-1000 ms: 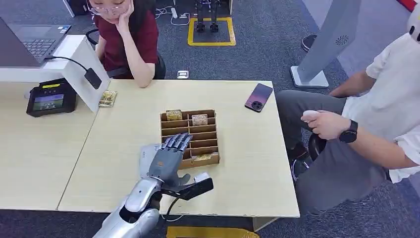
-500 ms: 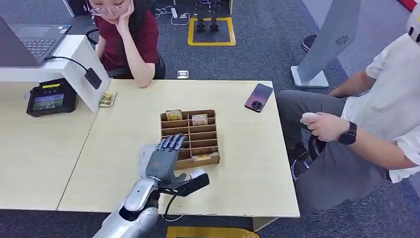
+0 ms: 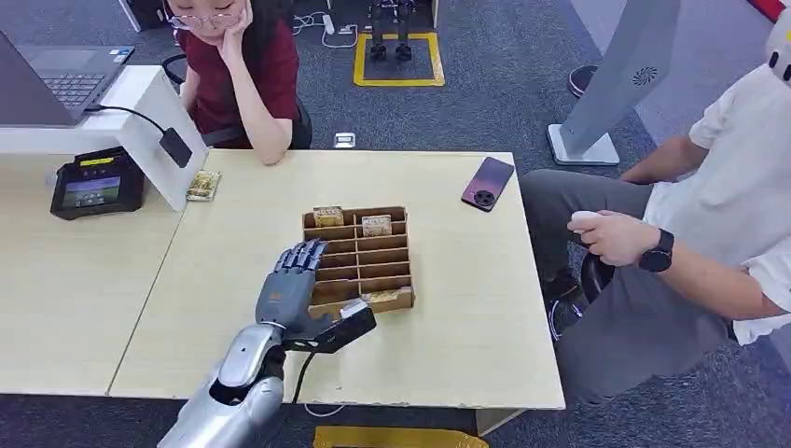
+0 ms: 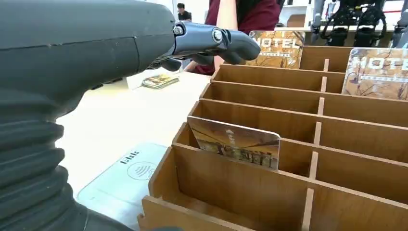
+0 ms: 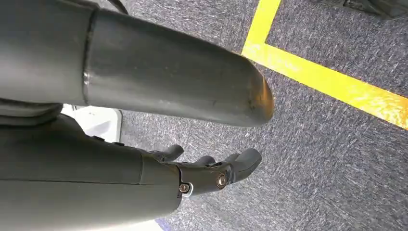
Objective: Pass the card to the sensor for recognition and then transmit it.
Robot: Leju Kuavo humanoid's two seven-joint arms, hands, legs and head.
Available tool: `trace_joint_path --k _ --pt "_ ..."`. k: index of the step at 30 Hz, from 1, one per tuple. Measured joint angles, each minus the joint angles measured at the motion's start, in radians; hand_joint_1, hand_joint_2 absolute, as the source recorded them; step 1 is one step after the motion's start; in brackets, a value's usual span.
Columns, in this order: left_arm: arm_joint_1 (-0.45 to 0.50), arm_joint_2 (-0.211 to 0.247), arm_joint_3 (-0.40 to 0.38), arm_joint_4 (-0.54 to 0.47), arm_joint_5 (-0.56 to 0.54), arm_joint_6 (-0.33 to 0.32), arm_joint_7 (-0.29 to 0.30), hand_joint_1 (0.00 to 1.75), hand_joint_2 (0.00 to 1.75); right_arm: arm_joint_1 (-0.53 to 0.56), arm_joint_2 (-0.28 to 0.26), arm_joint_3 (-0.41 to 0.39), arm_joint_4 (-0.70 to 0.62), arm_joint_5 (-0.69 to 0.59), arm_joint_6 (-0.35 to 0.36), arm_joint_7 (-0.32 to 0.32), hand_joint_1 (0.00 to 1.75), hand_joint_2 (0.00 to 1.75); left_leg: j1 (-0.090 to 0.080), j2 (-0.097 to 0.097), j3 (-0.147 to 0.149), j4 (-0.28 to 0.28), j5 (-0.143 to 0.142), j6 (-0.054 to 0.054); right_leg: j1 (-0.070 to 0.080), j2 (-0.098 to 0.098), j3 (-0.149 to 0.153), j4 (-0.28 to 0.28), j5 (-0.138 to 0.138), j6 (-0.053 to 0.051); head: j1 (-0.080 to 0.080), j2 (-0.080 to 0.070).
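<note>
A wooden card rack (image 3: 403,301) stands mid-table with cards in four slots: one at the far left (image 3: 327,217), one beside it (image 3: 376,225), two in the near rows (image 3: 382,297). My left hand (image 3: 290,287) hovers at the rack's left edge, fingers stretched, thumb spread, holding nothing. In the left wrist view the fingers (image 4: 211,41) reach over the rack (image 4: 250,187), where a card (image 4: 235,143) leans in a near slot. The white sensor pad (image 4: 122,180) lies beside the rack, under the hand. My right hand (image 5: 211,175) hangs over the floor with nothing in it.
A black terminal (image 3: 97,183) and a laptop (image 3: 56,79) sit at the far left, a loose card (image 3: 203,185) near them. A phone (image 3: 487,182) lies at the far right of the table. One person sits across, another (image 3: 709,215) at the right.
My left hand has slid left along the rack's near side and now covers the white sensor pad. The cards have not moved.
</note>
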Motion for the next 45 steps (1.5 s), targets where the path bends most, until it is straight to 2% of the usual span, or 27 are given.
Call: trace_joint_path --k 22,23,24,37,45 --pt "0.001 0.000 0.001 0.000 0.005 -0.003 -0.003 0.00 1.75 0.000 0.000 0.009 0.003 0.000 -0.001 0.005 0.00 0.00 0.000 0.000 0.000 0.000 0.000 0.000 0.000 0.000 0.000 0.000 0.000 0.000 0.000 0.000" --pt "0.001 0.000 0.001 0.000 0.006 -0.003 -0.003 0.47 1.75 0.000 0.000 0.009 0.003 0.000 -0.001 0.005 0.00 0.00 0.000 0.000 0.000 0.000 0.000 0.000 0.000 0.000 0.000 0.000 0.000 0.000 0.000 0.000" --pt "0.001 0.000 0.001 0.000 0.006 -0.003 -0.003 1.75 1.75 0.000 0.000 0.010 0.003 0.000 -0.002 0.005 0.00 0.00 0.000 0.000 0.000 0.000 0.000 0.000 0.000 0.000 0.000 0.000 0.000 0.000 0.000 0.000" --pt "-0.002 0.000 0.001 0.000 0.043 -0.029 -0.039 1.75 1.75 -0.001 -0.001 0.015 0.003 0.000 0.000 0.005 0.00 0.00 0.000 0.000 0.000 0.000 0.000 0.000 0.000 0.000 0.000 0.000 0.000 0.000 0.000 0.000" --pt "-0.003 0.000 0.001 0.000 0.047 -0.031 -0.040 1.75 1.75 -0.001 -0.002 0.015 0.003 0.000 0.000 0.005 0.00 0.00 0.000 0.000 0.001 0.000 0.000 0.000 0.000 0.000 0.001 0.000 0.000 0.000 0.000 0.000"
